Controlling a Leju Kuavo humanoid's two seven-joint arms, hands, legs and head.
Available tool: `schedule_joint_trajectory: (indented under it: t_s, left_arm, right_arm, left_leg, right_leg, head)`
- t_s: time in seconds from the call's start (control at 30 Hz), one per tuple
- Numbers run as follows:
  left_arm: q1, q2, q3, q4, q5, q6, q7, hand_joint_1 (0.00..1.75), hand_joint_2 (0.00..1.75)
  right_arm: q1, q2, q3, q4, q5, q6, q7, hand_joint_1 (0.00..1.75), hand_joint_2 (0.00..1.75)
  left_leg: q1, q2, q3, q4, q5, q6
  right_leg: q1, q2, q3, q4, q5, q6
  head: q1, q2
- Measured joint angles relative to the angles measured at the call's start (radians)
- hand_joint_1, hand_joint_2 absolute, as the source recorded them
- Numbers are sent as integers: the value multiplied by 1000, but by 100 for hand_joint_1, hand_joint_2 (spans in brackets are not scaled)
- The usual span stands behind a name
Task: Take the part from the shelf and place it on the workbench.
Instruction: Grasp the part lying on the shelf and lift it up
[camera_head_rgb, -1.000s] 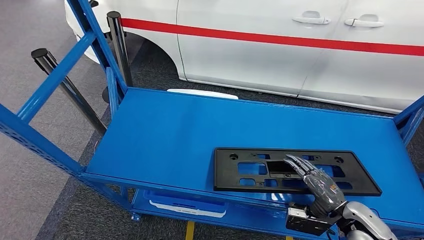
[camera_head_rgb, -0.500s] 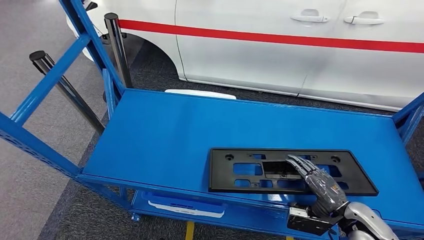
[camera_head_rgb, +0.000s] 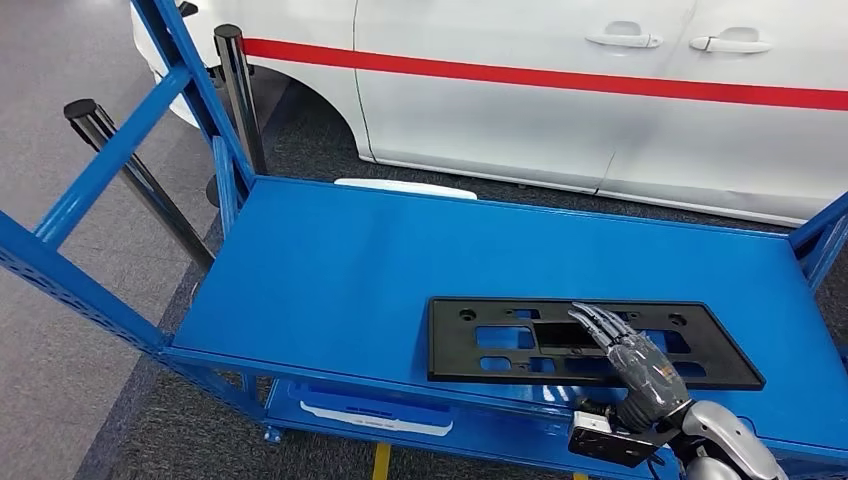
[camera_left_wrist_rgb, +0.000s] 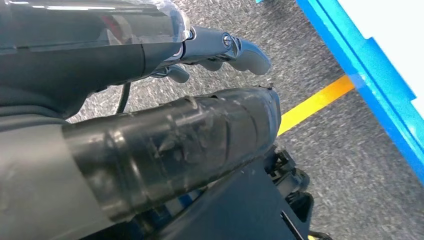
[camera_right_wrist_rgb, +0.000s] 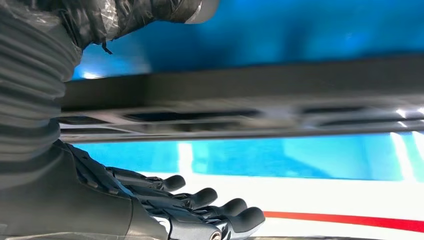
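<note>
The part, a flat black plate with cut-outs, is lying on the blue shelf, close to the near edge and toward the right. The right hand is reaching in over it from below, fingers stretched out straight and slightly apart, holding nothing; whether the fingertips are touching the plate I cannot tell. From the right wrist, the fingers are lying side by side, extended, with the part running as a dark band across blue. The left hand is hanging low over grey floor and a yellow line, fingers open and extended, holding nothing. A white car with a red stripe is standing behind the shelf.
</note>
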Motion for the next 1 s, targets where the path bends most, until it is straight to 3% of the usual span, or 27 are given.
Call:
schedule_joint_trajectory:
  t_s: [0.07, 0.13, 0.17, 0.2, 0.23, 0.3, 0.37, 0.47, 0.53, 0.63, 0.67, 0.7, 0.73, 0.83, 0.9, 1.0]
  left_arm:
    - [-6, 0, -4, 0, -8, -4, 4, 0, 0]
    - [-13, -1, -11, 0, -16, -10, 7, 0, 0]
    - [-15, -1, -15, 0, -18, -14, 10, 0, 0]
    - [-18, -2, -19, 0, -20, -16, 12, 0, 0]
    - [-20, -2, -23, 0, -22, -17, 15, 0, 0]
    - [-24, -5, -28, 0, -27, -18, 20, 0, 0]
    - [-28, -6, -33, 0, -30, -19, 24, 0, 0]
    - [-28, -6, -42, 0, -30, -19, 30, 0, 0]
    - [-27, -6, -47, 0, -31, -19, 33, 0, 0]
    - [-28, -6, -51, 0, -32, -19, 34, 0, 0]
    - [-28, -6, -51, 0, -32, -19, 34, 0, 0]
    - [-27, -6, -52, 0, -32, -20, 34, 0, 0]
    - [-26, -6, -52, 0, -32, -20, 35, 0, 0]
    - [-29, -6, -52, 0, -32, -19, 35, 0, 0]
    - [-31, -6, -53, 0, -31, -19, 34, 0, 0]
    - [-31, -6, -54, 0, -30, -19, 34, 0, 0]
  right_arm:
    - [-54, 22, 16, 30, -17, 39, -14, 0, 175]
    - [-120, 52, 50, 72, -33, 80, -20, 0, 175]
    - [-154, 69, 71, 95, -43, 98, -21, 0, 175]
    - [-189, 87, 95, 117, -55, 115, -19, 0, 175]
    - [-225, 102, 118, 137, -68, 131, -15, 0, 175]
    - [-298, 126, 163, 169, -105, 163, -4, 0, 175]
    - [-362, 141, 207, 195, -157, 198, 3, 0, 175]
    - [-412, 155, 255, 223, -241, 245, 3, 0, 175]
    - [-430, 163, 275, 237, -291, 270, -4, 0, 175]
    - [-445, 174, 295, 254, -331, 287, -15, 0, 175]
    - [-446, 177, 301, 259, -335, 289, -15, 0, 175]
    - [-446, 180, 306, 264, -337, 289, -16, 0, 175]
    - [-447, 182, 310, 268, -338, 290, -16, 0, 175]
    - [-454, 188, 315, 275, -342, 293, -17, 0, 175]
    - [-461, 191, 318, 280, -345, 297, -16, 0, 175]
    - [-473, 194, 328, 288, -348, 300, -12, 0, 175]
  left_leg:
    - [3, 4, 3, -10, 8, 11]
    - [1, 9, 1, -11, 10, 14]
    - [1, 10, 0, -9, 10, 14]
    - [1, 11, 0, -7, 9, 13]
    - [1, 11, -1, -4, 9, 12]
    - [2, 10, -3, 5, 4, 7]
    - [-1, 7, -10, 15, 1, -3]
    - [0, 3, -19, 17, 2, -18]
    - [3, 2, -33, 45, -19, -28]
    - [5, 2, -111, 211, -100, -36]
    - [5, 2, -139, 266, -116, -37]
    - [5, 2, -154, 291, -114, -36]
    - [5, 2, -151, 281, -94, -35]
    - [3, 2, -75, 102, 3, -22]
    - [-1, 1, -46, 34, 17, -16]
    - [1, 0, -41, 17, 19, -7]
  right_leg:
    - [-3, 0, -30, 67, -43, 8]
    - [-6, 0, -88, 191, -100, 14]
    - [-7, -1, -110, 238, -111, 17]
    - [-9, -1, -118, 255, -105, 19]
    - [-11, -1, -107, 232, -80, 20]
    - [-14, 0, -50, 115, -16, 19]
    - [-11, 1, -10, 24, 8, 13]
    - [-5, 0, -9, 7, 6, -5]
    - [-7, -2, -9, 3, 10, -20]
    - [-3, -5, -10, 1, 11, -33]
    - [-1, -5, -10, 1, 10, -34]
    - [1, -6, -9, 2, 9, -35]
    - [3, -5, -9, 2, 9, -36]
    - [6, -4, -6, 4, 6, -34]
    - [9, -3, -10, 5, 6, -27]
    - [9, -3, -12, 5, 6, -13]
  head:
    - [1, 0]
    - [2, 0]
    - [2, 0]
    - [2, 0]
    - [2, 0]
    - [2, 0]
    - [1, 0]
    - [0, 0]
    - [0, 0]
    - [0, 0]
    - [0, 0]
    - [0, 0]
    - [0, 0]
    - [0, 0]
    - [1, 0]
    - [1, 0]
